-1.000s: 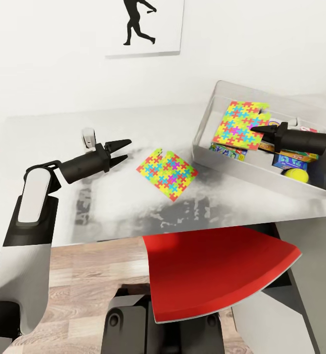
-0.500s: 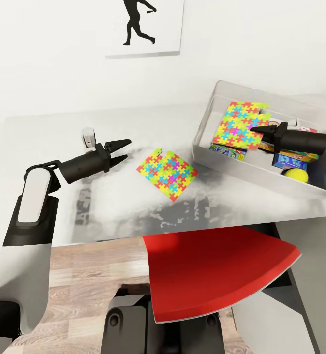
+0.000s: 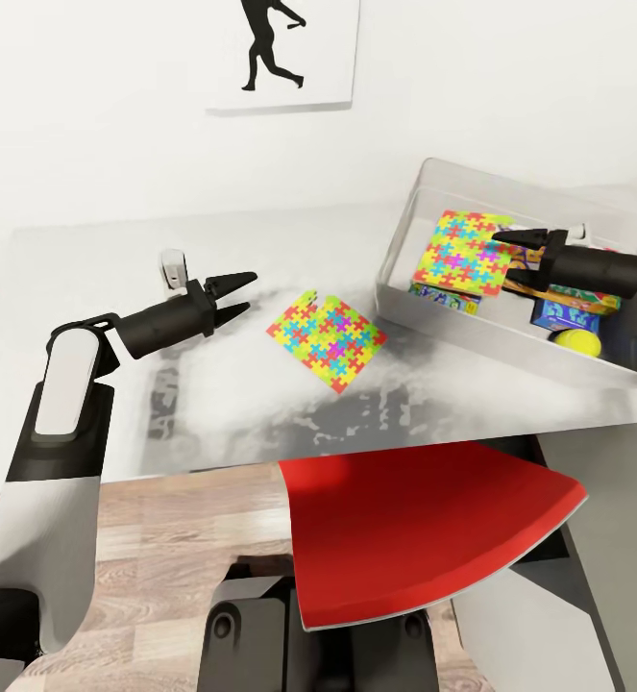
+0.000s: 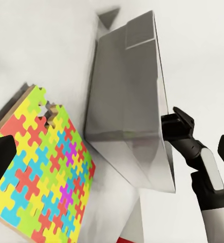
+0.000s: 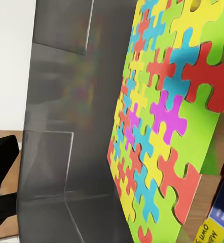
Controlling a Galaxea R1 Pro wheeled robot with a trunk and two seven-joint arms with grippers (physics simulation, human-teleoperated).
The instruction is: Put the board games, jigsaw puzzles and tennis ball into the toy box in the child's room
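One jigsaw puzzle [image 3: 326,339] lies flat on the table [image 3: 87,279], a short way beyond my left gripper [image 3: 246,292], which hangs open with nothing in it. In the left wrist view that puzzle [image 4: 36,174] sits in front of the toy box [image 4: 127,101]. The toy box [image 3: 433,317] stands at the right of the table. Inside it a second jigsaw puzzle [image 3: 460,252] rests on a board game [image 3: 445,293], beside a blue game box [image 3: 563,313] and the tennis ball [image 3: 577,343]. My right gripper [image 3: 503,255] is open over that puzzle's edge. The right wrist view shows this puzzle [image 5: 162,121] close up.
A red chair seat [image 3: 424,524] juts under the table's front edge between my arms. A small white part of my left arm sits at its wrist. A silhouette poster [image 3: 284,48] hangs on the white wall. Wood floor shows below.
My right gripper has opened and let go of the puzzle, which has dropped lower inside the toy box. The left arm and the puzzle on the table have not moved.
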